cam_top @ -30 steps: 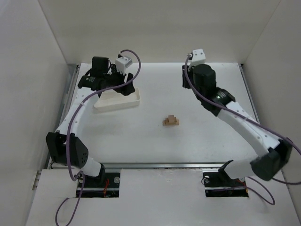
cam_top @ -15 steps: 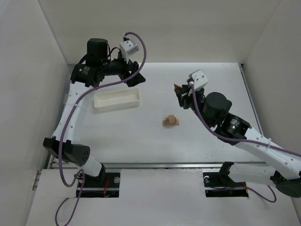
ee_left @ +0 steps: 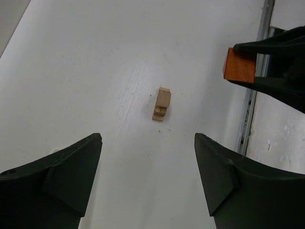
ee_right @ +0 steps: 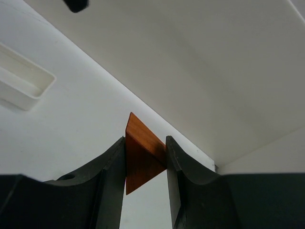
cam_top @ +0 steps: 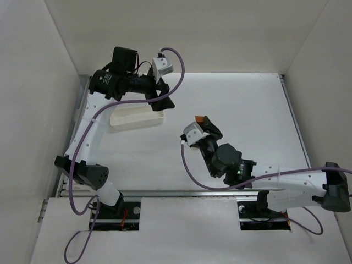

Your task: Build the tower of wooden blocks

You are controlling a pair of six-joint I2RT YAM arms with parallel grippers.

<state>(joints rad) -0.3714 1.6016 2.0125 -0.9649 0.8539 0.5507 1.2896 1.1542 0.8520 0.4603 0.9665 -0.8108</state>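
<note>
A small stack of light tan wooden blocks (ee_left: 162, 103) stands on the white table in the left wrist view; in the top view my right arm hides it. My right gripper (cam_top: 204, 124) (ee_right: 145, 149) is shut on the orange-red triangular wedge (ee_right: 142, 153) (cam_top: 199, 119) and holds it in the air, point up between the fingers. The left wrist view also shows that wedge (ee_left: 239, 67), to the right of the stack. My left gripper (cam_top: 165, 101) (ee_left: 147, 138) hangs open and empty, high above the table and back-left of the stack.
A long white tray (cam_top: 136, 119) (ee_right: 23, 86) lies at the back left, partly under my left arm. White walls enclose the table on the left, back and right. A metal rail (ee_left: 255, 71) runs along the table's edge.
My right arm swung from the back right toward the table's middle, carrying the wedge over the stack. My left arm rose off the tray, shifted right, and its jaws widened.
</note>
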